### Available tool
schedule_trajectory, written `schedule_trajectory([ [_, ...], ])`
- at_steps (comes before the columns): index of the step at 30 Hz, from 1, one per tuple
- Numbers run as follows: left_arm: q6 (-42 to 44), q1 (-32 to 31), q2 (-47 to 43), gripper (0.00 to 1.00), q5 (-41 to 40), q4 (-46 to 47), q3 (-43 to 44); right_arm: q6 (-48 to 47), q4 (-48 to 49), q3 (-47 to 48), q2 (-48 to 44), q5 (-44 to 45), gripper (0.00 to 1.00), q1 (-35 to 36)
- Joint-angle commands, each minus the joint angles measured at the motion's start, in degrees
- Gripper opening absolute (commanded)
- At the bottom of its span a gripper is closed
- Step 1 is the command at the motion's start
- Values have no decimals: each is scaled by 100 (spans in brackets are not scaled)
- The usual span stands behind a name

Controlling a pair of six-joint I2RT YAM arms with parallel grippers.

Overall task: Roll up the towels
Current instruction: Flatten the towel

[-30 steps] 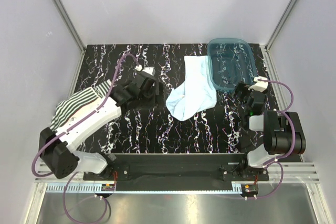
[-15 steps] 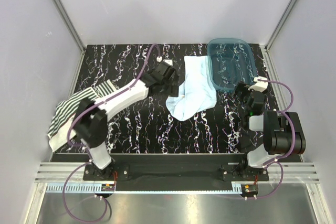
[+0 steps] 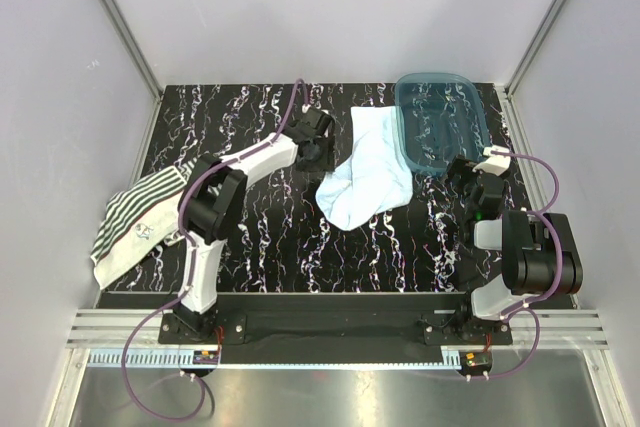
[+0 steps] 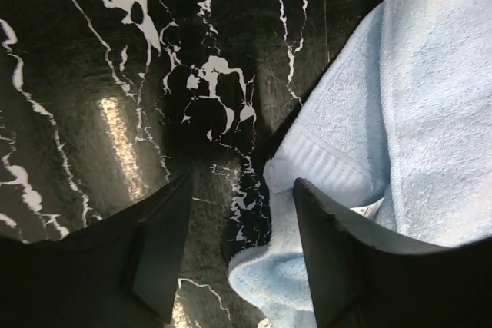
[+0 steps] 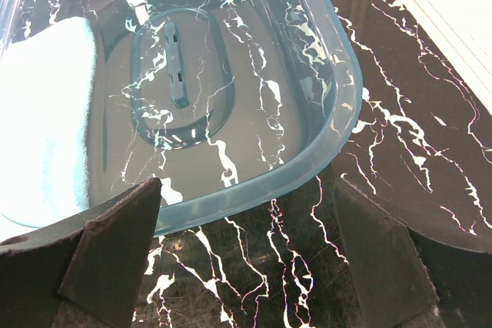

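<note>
The light blue towel lies crumpled on the black marbled table, its far end under the teal tub. My left gripper hovers at that towel's left edge. In the left wrist view its jaws stand apart, with a folded corner of the blue towel between them and touching the right-hand finger. The striped towel lies bunched at the table's left edge, behind the left arm. My right gripper rests open at the tub's near rim, with nothing between its fingers.
The translucent teal tub sits at the back right and overlaps the blue towel. Metal frame posts and white walls close in the table at the back and sides. The left arm's purple cable arches over the table's left half.
My left arm has swung from beside the striped towel to the right and farther back, up to the blue towel's edge, and its jaws have narrowed. The right arm has not moved.
</note>
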Motion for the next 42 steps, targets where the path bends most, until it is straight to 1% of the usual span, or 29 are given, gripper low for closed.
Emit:
schedule_trajectory([
  [1, 29, -25, 47, 55, 474, 401, 77, -42, 102, 58, -44, -37, 100, 29],
  [2, 11, -16, 47, 46, 563, 410, 77, -42, 93, 58, -36, -29, 100, 38],
  [3, -6, -16, 56, 42, 607, 427, 59, -42, 93, 58, -35, -20, 100, 38],
  [5, -15, -16, -23, 30, 713, 515, 7, -42, 102, 58, -44, -28, 100, 38],
  [6, -7, -16, -49, 10, 783, 533, -37, -42, 102, 58, -44, -28, 100, 29],
  [7, -15, -16, -128, 0, 792, 524, -46, -51, 93, 58, -44, -28, 100, 29],
  [9, -7, -8, -268, 0, 792, 463, -125, -42, 93, 58, -44, -37, 100, 29],
  [12, 46, 19, -795, 0, 627, 366, -467, -42, 102, 67, -44, -28, 100, 29],
  [13, 55, 62, -1153, 0, 565, 253, -686, -51, 102, 58, -36, -28, 100, 38],
  [15, 99, 115, -1576, 0, 389, 155, -924, -42, 93, 67, -36, -28, 100, 29],
  [16, 125, 168, -2048, 0, 353, 85, -1221, -42, 102, 58, -44, -37, 100, 29],
  [17, 143, 186, -2279, 0, 196, 41, -1346, -51, 102, 58, -44, -29, 100, 29],
  [18, 186, 203, -2760, 0, 21, -12, -1486, -42, 102, 67, -27, -28, 100, 29],
  [22, 318, 291, -3809, 0, -420, -441, -2058, -59, 93, 67, -44, -20, 100, 29],
  [24, 319, 361, -4352, 0, -587, -557, -2488, -42, 93, 67, -36, -28, 100, 29],
  [27, 362, 554, -4881, 0, -631, -654, -3068, -59, 102, 76, -44, -28, 100, 38],
  [30, 371, 704, -5006, 0, -745, -846, -3394, -42, 102, 67, -36, -28, 100, 38],
  [34, 389, 915, -5199, 0, -894, -1181, -3562, -85, 155, 23, -105, -133, 100, 29],
  [35, 389, 941, -5278, 0, -991, -1207, -3597, -182, 7, 32, -236, -343, 100, 47],
  [36, 424, 976, -5392, 0, -1018, -1225, -3623, -287, -230, 93, -638, -475, 100, 116],
  [37, 450, 1064, -5410, 0, -1070, -1312, -3667, -401, -1068, 328, -877, -372, 100, 187],
  [38, 477, 1108, -5411, 0, -1175, -1391, -3676, -411, -1554, 461, -1140, -310, 100, 300],
  [39, 538, 1196, -5332, 0, -1228, -1505, -3685, -385, -2264, 558, -1674, -301, 100, 328],
  [41, 600, 1302, -5235, 0, -1282, -1550, -3781, -105, -2857, 812, -2274, -494, 100, 424],
  [42, 617, 1372, -5148, 0, -1282, -1507, -3843, 10, -3469, 936, -2825, -547, 100, 633],
])
